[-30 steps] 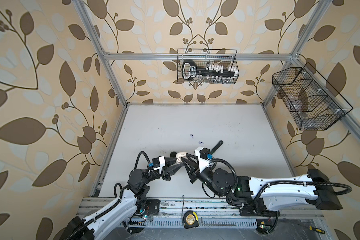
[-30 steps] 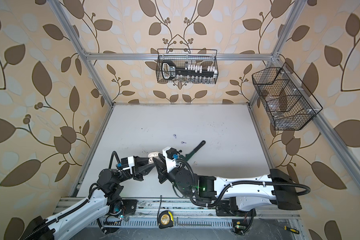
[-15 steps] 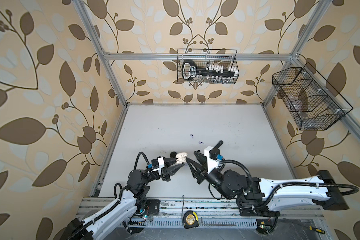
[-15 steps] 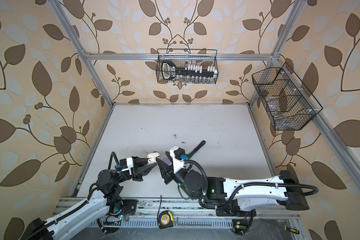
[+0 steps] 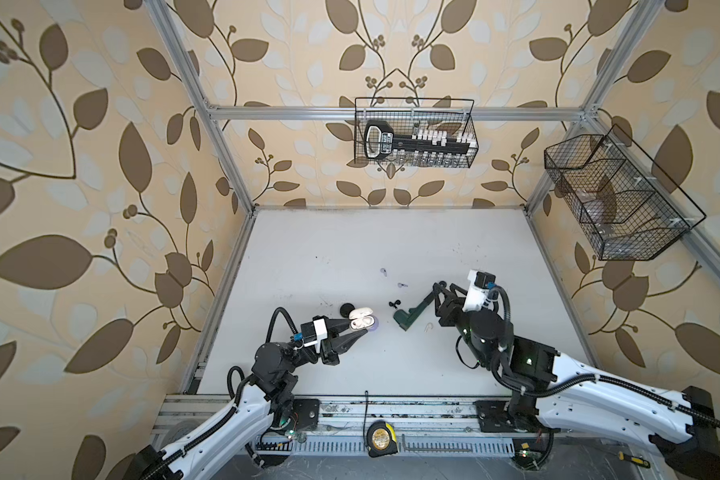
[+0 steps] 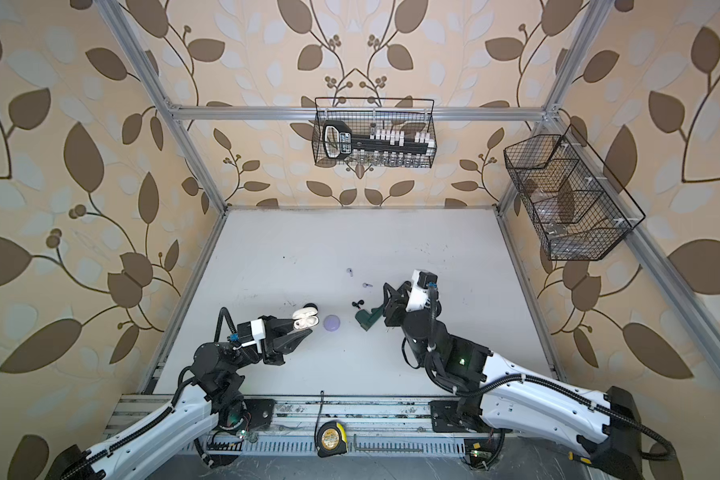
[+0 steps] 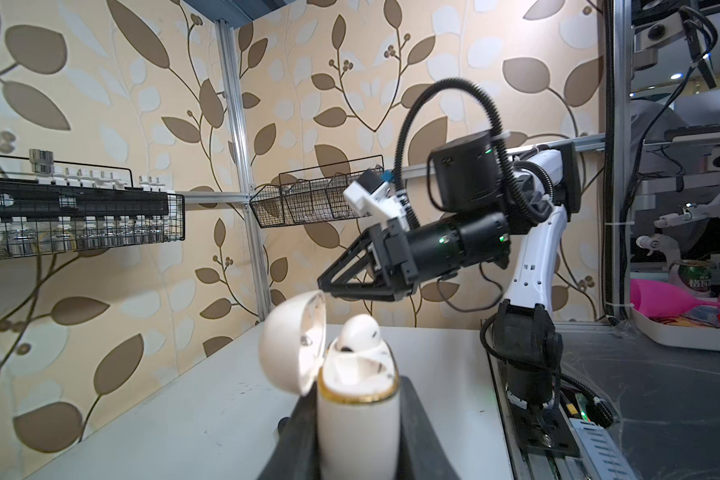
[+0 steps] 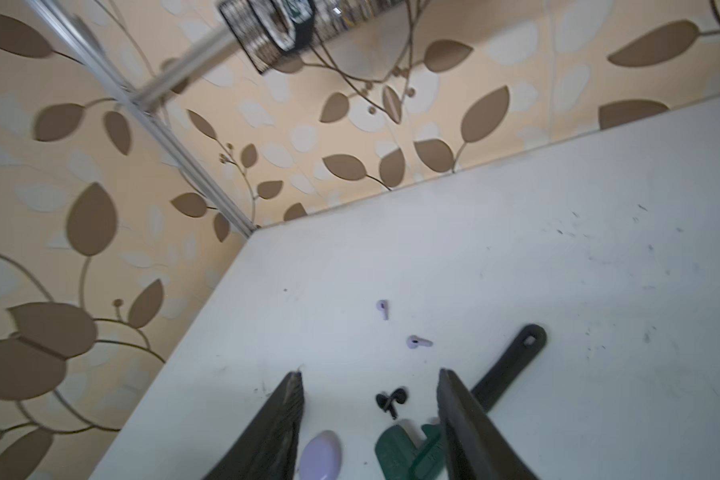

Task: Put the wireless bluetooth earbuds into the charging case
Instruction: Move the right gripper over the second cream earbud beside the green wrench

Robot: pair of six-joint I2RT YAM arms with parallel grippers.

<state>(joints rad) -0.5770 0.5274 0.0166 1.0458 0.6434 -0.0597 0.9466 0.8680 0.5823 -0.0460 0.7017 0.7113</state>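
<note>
While the left pincer [image 5: 358, 327] pinches the white charging case [image 7: 358, 428] upright above the counter [image 5: 350, 257], lid open, one white earbud [image 7: 360, 332] stands in its well, long axis vertical, stem down and bulb up, seemingly not pressed home. The right pincer [image 8: 369, 373] hangs spread near the black earbuds [image 8: 391, 401] and green tool [image 5: 410, 318]. The insertion looks half done; the next move would call for fetching its mate and aligning it stem-first.

A robotics lab cell: aluminium framing [image 5: 308, 111] and leaf-wallpaper panels [image 5: 80, 208] box in a white worktop [image 5: 350, 249], with two arms [image 5: 599, 399] bolted to its front rail [image 5: 433, 409]
</note>
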